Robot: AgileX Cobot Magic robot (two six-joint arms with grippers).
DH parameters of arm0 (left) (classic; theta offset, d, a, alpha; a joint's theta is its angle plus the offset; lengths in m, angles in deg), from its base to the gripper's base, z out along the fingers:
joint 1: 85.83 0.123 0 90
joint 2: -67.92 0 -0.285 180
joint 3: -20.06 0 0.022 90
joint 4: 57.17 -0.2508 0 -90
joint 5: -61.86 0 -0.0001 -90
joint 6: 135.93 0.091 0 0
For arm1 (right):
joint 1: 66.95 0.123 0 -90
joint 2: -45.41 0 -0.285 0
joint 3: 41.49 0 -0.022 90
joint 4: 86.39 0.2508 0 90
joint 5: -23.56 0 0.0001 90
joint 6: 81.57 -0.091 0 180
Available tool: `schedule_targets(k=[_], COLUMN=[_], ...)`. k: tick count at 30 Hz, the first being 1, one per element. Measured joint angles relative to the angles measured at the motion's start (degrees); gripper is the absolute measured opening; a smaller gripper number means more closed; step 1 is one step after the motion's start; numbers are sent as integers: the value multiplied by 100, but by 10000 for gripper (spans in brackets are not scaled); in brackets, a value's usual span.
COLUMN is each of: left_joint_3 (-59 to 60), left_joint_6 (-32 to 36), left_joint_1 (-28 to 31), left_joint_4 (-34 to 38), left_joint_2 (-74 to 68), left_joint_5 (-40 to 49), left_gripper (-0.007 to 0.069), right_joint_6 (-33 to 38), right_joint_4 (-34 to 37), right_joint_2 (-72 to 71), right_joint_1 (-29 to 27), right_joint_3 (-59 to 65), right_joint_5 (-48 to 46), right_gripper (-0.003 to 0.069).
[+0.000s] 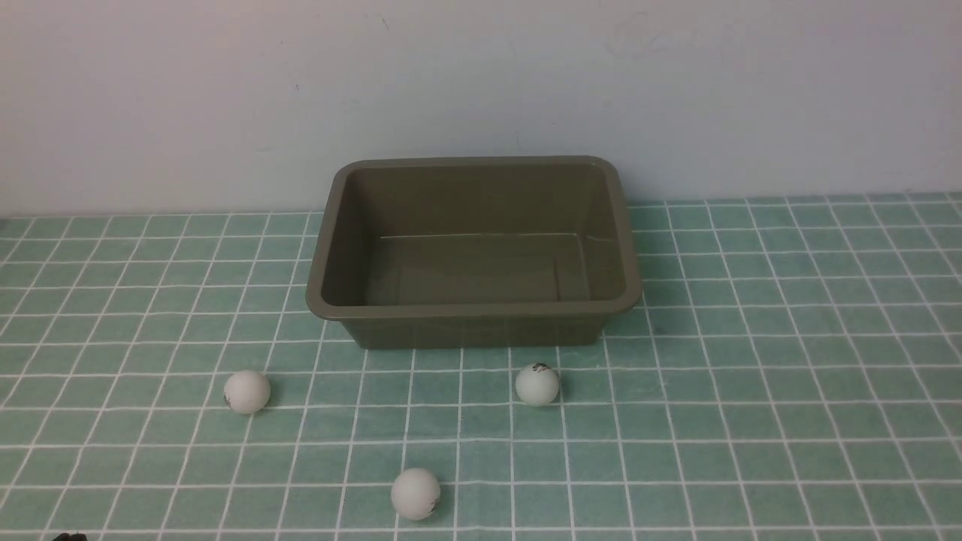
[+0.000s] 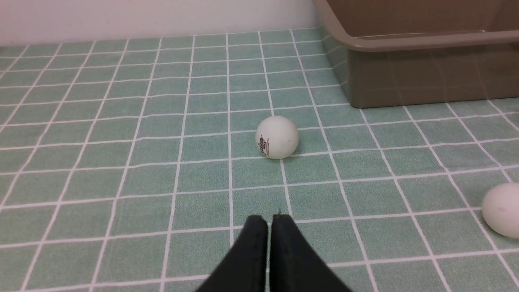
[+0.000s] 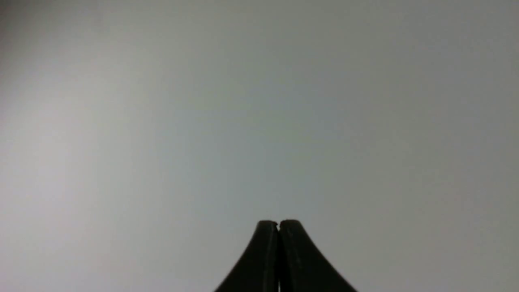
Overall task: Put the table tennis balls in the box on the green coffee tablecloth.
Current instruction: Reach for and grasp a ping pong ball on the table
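- While the box [image 1: 466, 309] is standing empty at the back of the green coffee tablecloth [image 1: 751, 391], close to the wall [image 1: 481, 75], no part of the task is being shown as done.
- All three table tennis balls [image 1: 415, 494] are being seen lying on the cloth outside the box. The left ball [image 1: 246, 391] is lying in front of the box's left corner and apart from it. The right ball [image 1: 536, 385] is lying just in front of the near wall. The nearest ball is lying farther forward, between the other two.
- No ball is being touched or held by either arm.
- The left gripper [image 2: 269, 221] is being held low over the cloth, its fingers [image 2: 251, 243] drawn almost together with nothing between them. In its wrist view the left ball is lying straight ahead, apart from the fingertips.
- The right gripper [image 3: 279, 223] is being shown with its fingers together and empty, facing only a blank grey surface [image 3: 162, 101]. Its place relative to the balls is not being revealed.
- All three pick-ups and drops into the box are being judged as left to do. The left ball is being judged the likeliest first target, since the left gripper is pointing at it and only needs its fingers parted.
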Motion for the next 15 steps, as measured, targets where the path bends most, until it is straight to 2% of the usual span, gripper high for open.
schedule_targets(k=[4,7,8,9,12,15], left_joint_3=[0,0,0,0,0,0], left_joint_6=[0,0,0,0,0,0], left_joint_1=[0,0,0,0,0,0], left_joint_4=[0,0,0,0,0,0], left_joint_2=[0,0,0,0,0,0], left_joint_5=[0,0,0,0,0,0], left_gripper=[-4,-4,-4,-4,-4,-4], right_joint_6=[-1603,-2179,-2929,-2986,-3666,-3977], right_joint_4=[-2053,-2750,-3673,-3673,-4511,-4772], right_joint_2=[737,1054,1561,1608,2302,2929], right_joint_1=[0,0,0,0,0,0], right_joint_3=[-547,-763,-1135,-1169,-1741,-2268], right_joint_5=[386,687,1202,1245,1749,1958], right_gripper=[-18,-18,-18,-18,-18,-18])
